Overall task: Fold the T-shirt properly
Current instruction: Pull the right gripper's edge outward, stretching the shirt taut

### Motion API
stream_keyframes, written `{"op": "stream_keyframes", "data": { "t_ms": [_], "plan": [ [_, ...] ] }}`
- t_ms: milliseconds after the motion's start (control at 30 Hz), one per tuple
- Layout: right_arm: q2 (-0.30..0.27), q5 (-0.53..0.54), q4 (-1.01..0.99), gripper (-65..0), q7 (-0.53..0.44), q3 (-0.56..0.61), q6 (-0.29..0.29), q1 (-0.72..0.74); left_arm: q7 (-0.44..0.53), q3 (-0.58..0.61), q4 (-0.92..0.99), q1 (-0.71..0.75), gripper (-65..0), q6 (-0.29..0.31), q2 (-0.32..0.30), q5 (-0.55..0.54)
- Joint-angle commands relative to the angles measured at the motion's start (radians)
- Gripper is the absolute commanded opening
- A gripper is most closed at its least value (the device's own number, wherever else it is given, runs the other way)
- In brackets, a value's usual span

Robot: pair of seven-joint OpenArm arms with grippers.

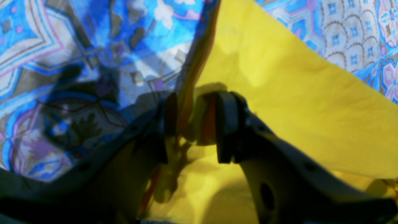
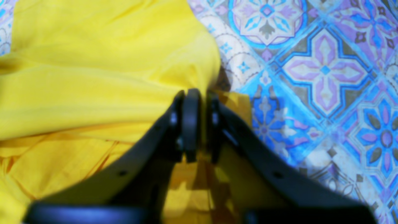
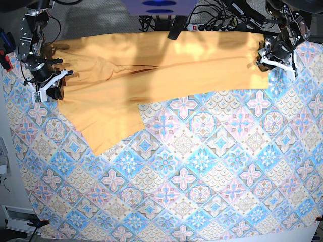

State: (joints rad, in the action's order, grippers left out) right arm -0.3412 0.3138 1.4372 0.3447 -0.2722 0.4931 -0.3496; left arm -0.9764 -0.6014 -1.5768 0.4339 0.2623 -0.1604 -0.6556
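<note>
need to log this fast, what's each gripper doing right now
Left gripper: fingers apart, T-shirt edge loose between them.
Right gripper: fingers nearly together, pinching the T-shirt edge.

No text, label, brand, number or sign can be read anywhere.
</note>
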Motion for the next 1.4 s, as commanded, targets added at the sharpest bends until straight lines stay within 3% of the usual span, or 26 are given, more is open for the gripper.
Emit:
{"op": "stream_keyframes", "data": {
  "t_ms": [0,133,400,667,833,967,1367],
  "plan": [
    [-0.019,0.008,0.009,-55.0,-0.023,-0.011,-0.004,0.002,0.014,-0.007,-0.017,-0.004,-44.0,0.002,-0.011,-0.013],
    [-0.019,0.008,-0.039,-50.7,-0.023,-0.016,-0.006,0.008,0.014,-0.007,-0.017,-0.005,-44.0,0.002,-0.012,-0.013],
    [-0.017,0.011,0.01,-48.9,-0.034,-0.016,-0.006,0.025,0.014,-0.004,-0.017,-0.007,-44.0,0.002,-0.011,-0.013],
    [0.037,0.008,0.063,-48.8,-0.023,-0.003,-0.006,0.145,0.014,-0.002,-0.017,-0.007,-44.0,0.005,-0.009,-0.013],
    [0.038,0.006,-0.052,-48.5,0.026,0.11,-0.004,0.289,0.014,-0.002,-0.017,-0.007,-44.0,0.005,-0.009,-0.013],
    [0.038,0.006,-0.155,-44.1,0.027,0.161,-0.004,0.38,0.014,-0.002,-0.017,-0.007,-44.0,0.005,-0.009,-0.013],
    [0.037,0.005,-0.525,-40.5,0.023,0.193,-0.003,0.599,0.014,-0.002,-0.017,-0.007,-44.1,0.005,-0.008,-0.013]
  ]
}}
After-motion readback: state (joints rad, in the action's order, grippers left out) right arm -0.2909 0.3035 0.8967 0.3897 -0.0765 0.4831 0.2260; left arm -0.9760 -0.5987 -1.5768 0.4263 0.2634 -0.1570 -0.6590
